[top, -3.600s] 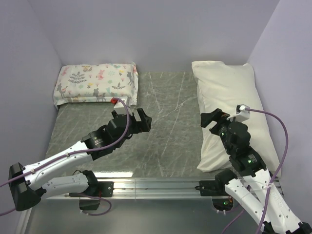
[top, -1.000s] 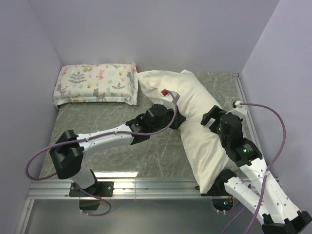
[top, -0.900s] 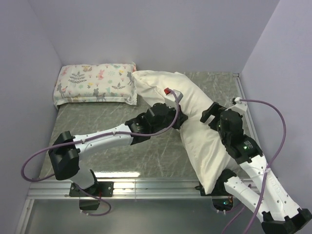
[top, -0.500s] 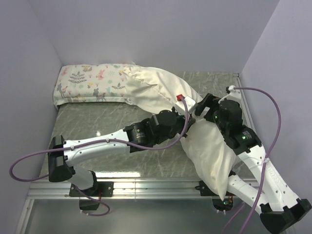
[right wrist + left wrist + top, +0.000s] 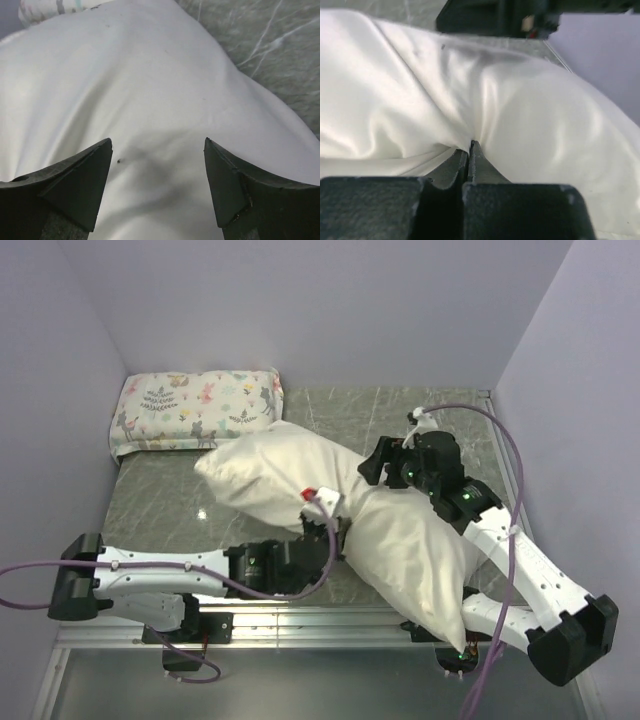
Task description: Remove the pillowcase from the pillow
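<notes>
A: Stuffed pillowcase slants across the worktop, near corner overhanging the near edge; open room to its left.
B: Wrist views: left hand clamped on a fold, right hand spread wide above it.

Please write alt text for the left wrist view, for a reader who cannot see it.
The left gripper, shut, pinches a fold of the cream pillowcase, which bulges and fills most of the view. Behind it are a strip of table, a dark robot part and a purple wall.
</notes>
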Available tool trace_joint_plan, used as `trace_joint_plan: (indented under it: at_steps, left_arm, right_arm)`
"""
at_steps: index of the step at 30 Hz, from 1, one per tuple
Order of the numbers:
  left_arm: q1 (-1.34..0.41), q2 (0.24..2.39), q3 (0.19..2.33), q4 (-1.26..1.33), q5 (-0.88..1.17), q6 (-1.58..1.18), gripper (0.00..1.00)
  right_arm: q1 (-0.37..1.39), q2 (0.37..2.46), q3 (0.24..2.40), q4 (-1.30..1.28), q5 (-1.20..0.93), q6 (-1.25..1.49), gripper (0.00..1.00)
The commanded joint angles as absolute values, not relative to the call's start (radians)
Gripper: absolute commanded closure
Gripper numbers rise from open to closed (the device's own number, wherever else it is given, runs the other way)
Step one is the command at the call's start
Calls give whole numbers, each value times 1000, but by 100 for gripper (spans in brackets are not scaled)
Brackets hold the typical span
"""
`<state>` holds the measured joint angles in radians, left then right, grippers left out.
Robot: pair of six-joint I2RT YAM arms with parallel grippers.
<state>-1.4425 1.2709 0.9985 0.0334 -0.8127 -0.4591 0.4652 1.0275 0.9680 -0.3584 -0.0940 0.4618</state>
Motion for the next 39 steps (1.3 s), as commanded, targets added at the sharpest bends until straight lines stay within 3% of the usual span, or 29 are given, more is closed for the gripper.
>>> trace_joint_plan:
  at_steps: [1,5,9,11,12,14,15,20,26,34,39]
  left_arm:
    - [-1520,1172,809,145,-1017,-825,100]
    - [-1595,1212,700,25,-1046,-1191,100]
    - [-1631,1356,753,88,-980,-1138,98]
    - [-1632,1443,868,45,-979,-1076,85]
    - [-1632,1459,894,57,-980,-1046,69]
    - [-1612,1459,910,171,-919,-947,54]
    - [-1599,1448,890,208,-885,-930,42]
    - [-1531,1382,894,272,-769,-824,18]
    - [-1497,1264,959,201,-704,-769,11]
    - [-1436,1008,943,-111,-842,-836,3]
    - [-1286,933,930,-207,-714,-830,1]
  right_arm:
    - [506,1067,959,-298,-132,431,20]
    - [525,1077,985,-316,-54,426,20]
    - [525,1060,1043,-373,35,413,16]
    - [525,1046,1075,-406,66,408,15]
    - [525,1036,1086,-420,77,408,14]
    - [526,1016,1106,-445,103,410,12]
    - [525,990,1108,-463,110,413,12]
    - [525,910,1117,-541,158,437,9]
    - [526,819,1022,-577,123,477,9]
    - [525,677,862,-632,130,494,9]
    - [525,615,818,-679,159,505,8]
